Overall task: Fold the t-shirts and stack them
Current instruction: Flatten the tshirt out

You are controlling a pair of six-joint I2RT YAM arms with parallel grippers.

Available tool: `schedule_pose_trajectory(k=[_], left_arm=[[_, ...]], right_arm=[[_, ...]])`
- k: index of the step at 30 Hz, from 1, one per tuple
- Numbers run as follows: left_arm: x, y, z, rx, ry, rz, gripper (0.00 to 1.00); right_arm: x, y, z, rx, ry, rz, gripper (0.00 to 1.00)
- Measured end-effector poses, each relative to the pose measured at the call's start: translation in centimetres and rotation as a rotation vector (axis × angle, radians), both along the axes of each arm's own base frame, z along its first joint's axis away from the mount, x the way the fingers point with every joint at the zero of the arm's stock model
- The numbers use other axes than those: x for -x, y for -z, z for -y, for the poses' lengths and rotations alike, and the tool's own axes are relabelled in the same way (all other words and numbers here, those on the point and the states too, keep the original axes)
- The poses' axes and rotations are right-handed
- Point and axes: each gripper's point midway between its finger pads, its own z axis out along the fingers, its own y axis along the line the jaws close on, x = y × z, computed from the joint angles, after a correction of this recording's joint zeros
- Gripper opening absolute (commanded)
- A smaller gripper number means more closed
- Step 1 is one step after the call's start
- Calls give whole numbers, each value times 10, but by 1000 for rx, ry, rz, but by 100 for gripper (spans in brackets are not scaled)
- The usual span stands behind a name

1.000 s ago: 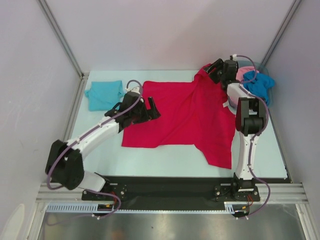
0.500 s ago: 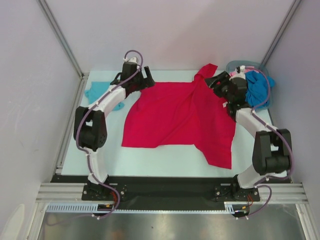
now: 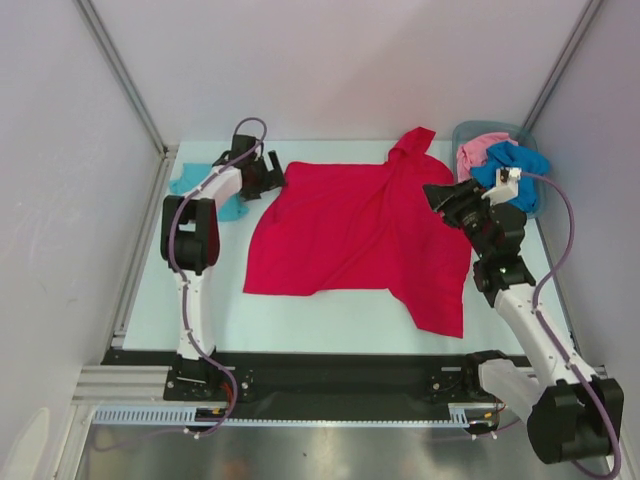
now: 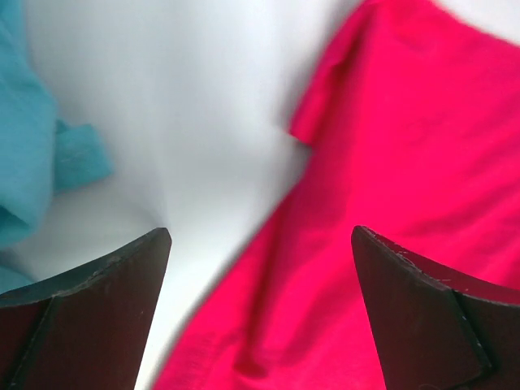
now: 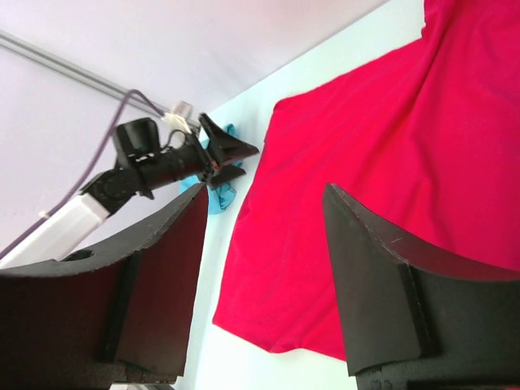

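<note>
In the last second my left gripper has swung off the red shirt and out to the far-left corner of the bench. It now hangs over the bare strip between that shirt's far-left sleeve and the teal shirt. Its fingers are spread wide with nothing between them. My right gripper has pulled back from the far-right corner toward the near edge and hovers over the red shirt's right side, fingers likewise apart and empty. So neither of my grippers holds cloth just now (a regrip, I'd judge), and the left is placed to pinch that sleeve corner for a first fold.

The red shirt lies across the middle of the bench, mostly spread: thin, matte knit with soft, shallow wrinkles. It is not square yet. A bunched peak stands at the far edge, a ridge runs from it toward the near-left, and a long flap trails toward the near edge. The teal shirt is a small rumpled bundle in the far-left corner, apart from the red. The pink shirt and blue shirt are heaped unfolded in the bin at the far-right corner. Little of the task looks done.
</note>
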Motion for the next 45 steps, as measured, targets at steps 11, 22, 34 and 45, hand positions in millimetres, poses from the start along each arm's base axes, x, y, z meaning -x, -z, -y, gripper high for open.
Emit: schedule_pose_trajectory(k=[11,22,34,45], left_arm=[[-17,4,16,174,111,-23,100],[-17,12,29,236,158,-40,62],[-33,11,13,135,94,7,59],[-69,-8,14,179,69,89,47]], right_arm=[[25,-4,3,7,-2,-10,62],[34,-3,4,9,-5,-23,61],[71,-26,-1,-4,-57,36,61],[94,-22,-6,7,-91,13,60]])
